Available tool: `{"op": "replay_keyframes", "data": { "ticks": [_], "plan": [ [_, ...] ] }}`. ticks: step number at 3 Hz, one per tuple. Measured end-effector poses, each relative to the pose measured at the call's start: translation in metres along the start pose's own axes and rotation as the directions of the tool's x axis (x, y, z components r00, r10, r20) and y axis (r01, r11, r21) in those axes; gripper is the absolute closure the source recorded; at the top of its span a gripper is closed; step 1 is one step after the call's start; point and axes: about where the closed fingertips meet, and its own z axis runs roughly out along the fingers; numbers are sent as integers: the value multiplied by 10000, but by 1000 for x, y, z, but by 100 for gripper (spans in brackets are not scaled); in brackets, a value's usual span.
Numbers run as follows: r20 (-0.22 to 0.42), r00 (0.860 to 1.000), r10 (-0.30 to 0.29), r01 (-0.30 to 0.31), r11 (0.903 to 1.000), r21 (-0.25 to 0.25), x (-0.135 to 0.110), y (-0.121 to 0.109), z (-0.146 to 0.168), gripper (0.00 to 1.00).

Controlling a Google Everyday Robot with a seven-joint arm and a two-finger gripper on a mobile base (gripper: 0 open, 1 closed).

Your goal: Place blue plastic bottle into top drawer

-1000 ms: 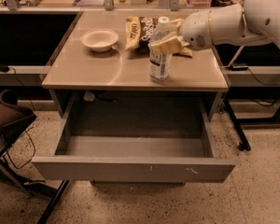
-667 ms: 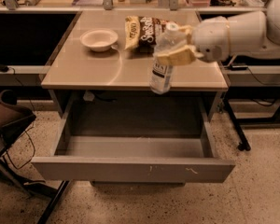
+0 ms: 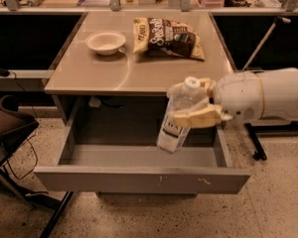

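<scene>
The blue plastic bottle [image 3: 178, 116] is a clear bottle with a white cap and a dark-and-white label. My gripper [image 3: 194, 104] is shut on its upper half and holds it tilted, cap up, in the air above the right part of the open top drawer [image 3: 139, 178]. The arm reaches in from the right. The drawer is pulled out below the table top and its inside is grey and bare. The bottle's base hangs well above the drawer's floor level, clear of the front wall.
A white bowl [image 3: 105, 42] and a dark snack bag [image 3: 168, 37] lie on the table top [image 3: 99, 73]. A dark chair [image 3: 7, 128] stands at the left. A black stand leg [image 3: 256, 143] is on the floor at the right.
The gripper has carried the bottle off the table top, forward and down, to a spot over the open drawer's right side. The bottle is more tilted now.
</scene>
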Motion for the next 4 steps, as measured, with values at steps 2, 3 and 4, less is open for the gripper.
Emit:
{"op": "replay_keyframes", "data": {
  "ticks": [2, 3, 4],
  "plan": [
    [-917, 9834, -1569, 1677, 9778, 1255, 41, -12, 43, 100],
    [-1676, 9666, -1937, 2336, 9351, 2666, 39, -62, 45, 100],
    [-1747, 9654, -1935, 2435, 9088, 3387, 36, -81, 40, 100]
  ]
}}
